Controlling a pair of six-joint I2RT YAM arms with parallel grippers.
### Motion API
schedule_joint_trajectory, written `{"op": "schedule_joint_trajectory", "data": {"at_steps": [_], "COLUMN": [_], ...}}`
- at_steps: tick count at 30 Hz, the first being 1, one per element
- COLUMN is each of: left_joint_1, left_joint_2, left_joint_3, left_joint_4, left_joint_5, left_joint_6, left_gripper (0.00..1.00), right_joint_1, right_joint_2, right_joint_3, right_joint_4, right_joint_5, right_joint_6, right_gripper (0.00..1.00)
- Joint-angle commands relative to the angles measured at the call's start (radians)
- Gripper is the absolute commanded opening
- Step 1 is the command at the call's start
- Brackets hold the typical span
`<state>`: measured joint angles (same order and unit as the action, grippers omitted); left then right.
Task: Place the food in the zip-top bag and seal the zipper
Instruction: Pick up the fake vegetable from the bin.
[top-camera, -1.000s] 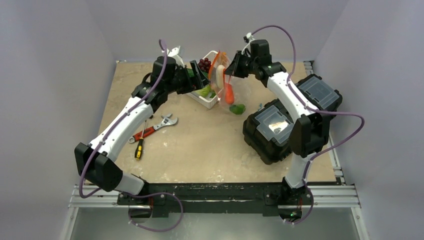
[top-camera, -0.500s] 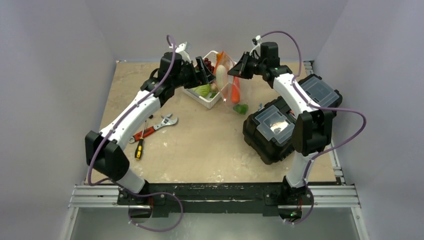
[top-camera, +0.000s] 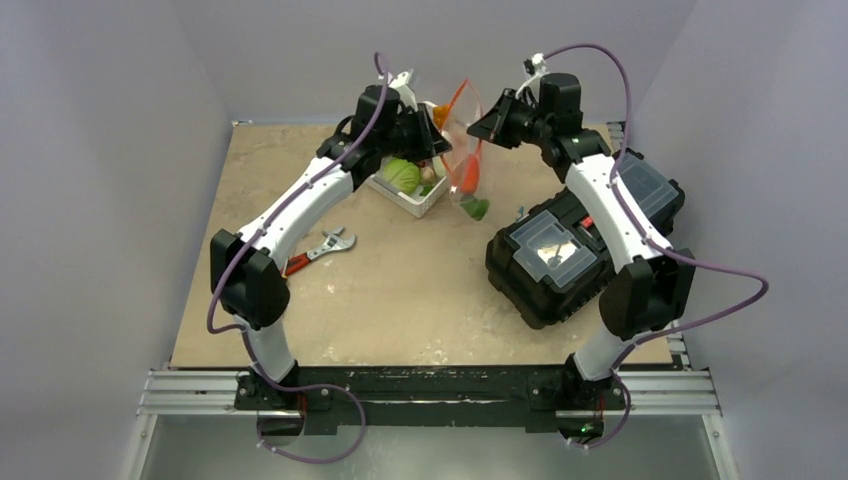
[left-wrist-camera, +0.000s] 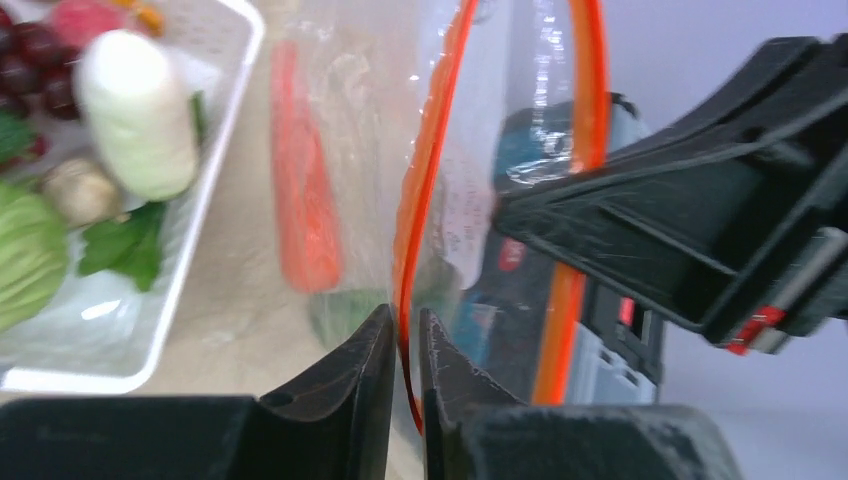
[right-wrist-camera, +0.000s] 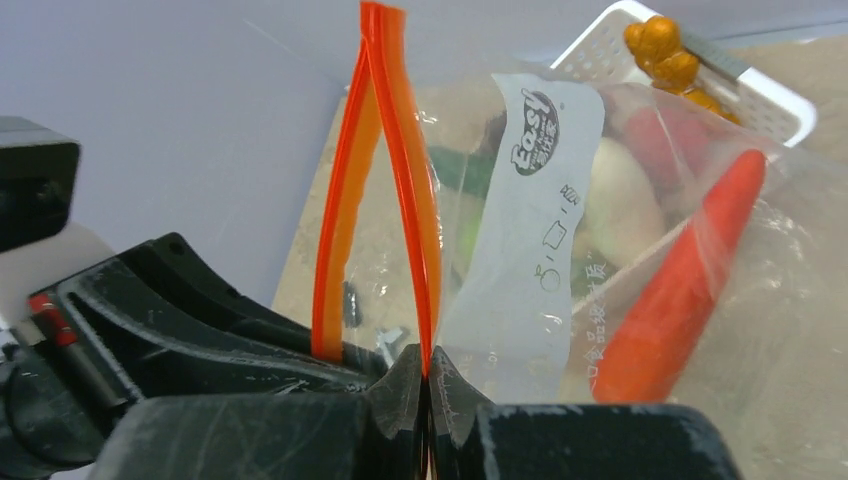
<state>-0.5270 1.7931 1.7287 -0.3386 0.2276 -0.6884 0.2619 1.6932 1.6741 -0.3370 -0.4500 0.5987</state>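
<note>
The zip-top bag (top-camera: 462, 150) hangs off the table between both grippers, mouth up. An orange carrot (top-camera: 468, 178) and a small green vegetable (top-camera: 478, 208) lie inside it. My left gripper (left-wrist-camera: 405, 325) is shut on one side of the red-orange zipper (left-wrist-camera: 425, 180). My right gripper (right-wrist-camera: 427, 365) is shut on the other zipper strip (right-wrist-camera: 412, 190), beside the white label (right-wrist-camera: 535, 230). The two strips stand apart, so the mouth gapes. In the white basket (left-wrist-camera: 218, 150) I see the cabbage (left-wrist-camera: 25, 250), a white oval piece (left-wrist-camera: 140, 115) and dark grapes (left-wrist-camera: 30, 60).
Two black toolboxes (top-camera: 545, 255) sit right of the bag, close under the right arm. A wrench (top-camera: 330, 243) and a yellow-handled screwdriver (top-camera: 296, 264) lie on the table to the left. The back wall stands just behind the basket (top-camera: 415, 203).
The left gripper moved right from the basket to the bag's mouth and closed on the near strip. The right arm rose, lifting the bag off the table.
</note>
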Motion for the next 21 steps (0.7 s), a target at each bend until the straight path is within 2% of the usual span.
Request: {"op": "schedule_joint_trajectory", "data": {"at_steps": [1, 5, 6, 8, 10, 12, 16, 21], "left_joint_1": [-0.043, -0.042, -0.038, -0.027, -0.017, -0.018, -0.011, 0.015], "left_joint_2": [0.015, 0.008, 0.020, 0.075, 0.137, 0.151, 0.068, -0.082], "left_joint_3": [0.127, 0.080, 0.083, 0.130, 0.217, 0.222, 0.115, -0.084], "left_joint_4": [0.042, 0.134, 0.127, 0.075, -0.034, -0.059, -0.012, 0.133], "left_joint_5": [0.125, 0.168, 0.159, 0.186, 0.236, 0.237, 0.204, 0.084], "left_joint_6": [-0.014, -0.104, -0.117, -0.129, -0.130, -0.105, -0.009, 0.100], "left_gripper": [0.11, 0.09, 0.04, 0.01, 0.02, 0.14, 0.51, 0.76], "right_joint_1": [0.002, 0.002, 0.001, 0.002, 0.002, 0.002, 0.002, 0.002], "right_joint_2": [-0.093, -0.138, -0.127, -0.099, -0.098, -0.113, -0.144, -0.113], "right_joint_3": [-0.046, -0.169, -0.175, -0.170, -0.178, -0.199, -0.244, -0.226], "right_joint_4": [-0.034, 0.060, 0.057, 0.038, 0.042, 0.053, 0.085, 0.089], "right_joint_5": [0.145, 0.196, 0.211, 0.239, 0.264, 0.292, 0.359, 0.361], "right_joint_6": [-0.072, -0.089, -0.096, -0.105, -0.108, -0.118, -0.131, -0.130], "right_gripper": [0.00, 0.00, 0.00, 0.00, 0.00, 0.00, 0.00, 0.00]}}
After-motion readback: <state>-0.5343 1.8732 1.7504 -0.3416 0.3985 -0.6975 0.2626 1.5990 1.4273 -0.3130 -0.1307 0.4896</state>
